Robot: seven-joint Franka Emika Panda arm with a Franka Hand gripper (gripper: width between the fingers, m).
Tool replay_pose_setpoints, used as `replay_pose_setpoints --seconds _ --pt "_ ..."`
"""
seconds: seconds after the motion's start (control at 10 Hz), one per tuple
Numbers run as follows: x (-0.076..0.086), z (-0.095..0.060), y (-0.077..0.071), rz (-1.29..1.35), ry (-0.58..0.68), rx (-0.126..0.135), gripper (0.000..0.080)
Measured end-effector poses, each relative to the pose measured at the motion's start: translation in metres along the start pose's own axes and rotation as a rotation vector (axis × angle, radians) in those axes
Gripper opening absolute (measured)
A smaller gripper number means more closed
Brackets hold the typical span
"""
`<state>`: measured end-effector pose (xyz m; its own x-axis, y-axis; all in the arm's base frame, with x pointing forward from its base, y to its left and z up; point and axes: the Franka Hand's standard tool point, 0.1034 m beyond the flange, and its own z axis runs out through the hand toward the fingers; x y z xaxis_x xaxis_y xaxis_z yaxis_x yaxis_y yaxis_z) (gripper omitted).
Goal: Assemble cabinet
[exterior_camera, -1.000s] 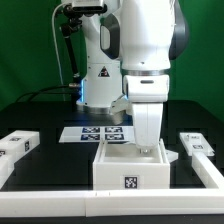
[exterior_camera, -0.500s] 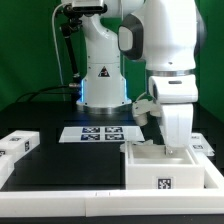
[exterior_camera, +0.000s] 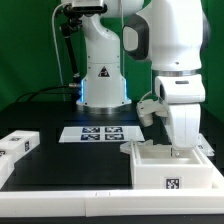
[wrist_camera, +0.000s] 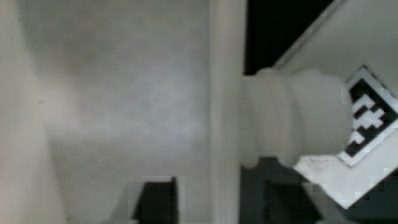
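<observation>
The cabinet box [exterior_camera: 168, 170], white and open on top with a square tag on its front face, stands at the exterior view's right, near the front. My gripper [exterior_camera: 183, 150] reaches down into it and is opening around its back wall. In the wrist view that wall [wrist_camera: 228, 90] runs as a thin white panel between my two dark fingers [wrist_camera: 157, 200], with the gripper [wrist_camera: 222, 196] opening around it. A white tagged part [wrist_camera: 356, 110] with a rounded end lies just beyond the wall.
The marker board [exterior_camera: 97, 132] lies flat at the table's middle, in front of the arm's base [exterior_camera: 103, 85]. A white tagged block [exterior_camera: 15, 146] sits at the exterior view's left. A low white rail [exterior_camera: 65, 202] runs along the front edge.
The arm and the cabinet box have slid together toward the exterior view's right, from the middle front to the right side. My gripper has opened a little at the wall.
</observation>
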<state>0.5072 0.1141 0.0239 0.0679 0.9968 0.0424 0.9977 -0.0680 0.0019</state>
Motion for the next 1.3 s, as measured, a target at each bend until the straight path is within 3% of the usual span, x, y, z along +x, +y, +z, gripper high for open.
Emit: replay_pose_setpoints --seconds 0.1,0.2,0.3,0.4,0.5,0.6,0.8,1.0,1.2,1.3 --pt "0.0 0.0 0.0 0.001 0.0 0.0 0.0401" --pt "-0.003 -0.004 0.0 0.001 -0.002 -0.005 0.0401" --pt "-0.004 -0.01 -0.002 0.001 -0.004 -0.01 0.0603" --pt "-0.004 -0.017 -0.007 -0.002 -0.007 -0.016 0.0726" --pt "-0.005 -0.025 -0.012 0.002 -0.012 -0.023 0.0726" --pt "-0.007 -0.035 -0.018 0.007 -0.017 -0.031 0.0786" --pt "-0.003 -0.048 -0.039 0.041 -0.02 -0.046 0.0796" --pt "0.015 -0.047 -0.069 0.068 -0.011 -0.04 0.0797" --pt "0.03 -0.039 -0.084 0.099 0.003 -0.032 0.0797" --pt "0.027 -0.039 -0.084 0.092 0.0 -0.027 0.0797"
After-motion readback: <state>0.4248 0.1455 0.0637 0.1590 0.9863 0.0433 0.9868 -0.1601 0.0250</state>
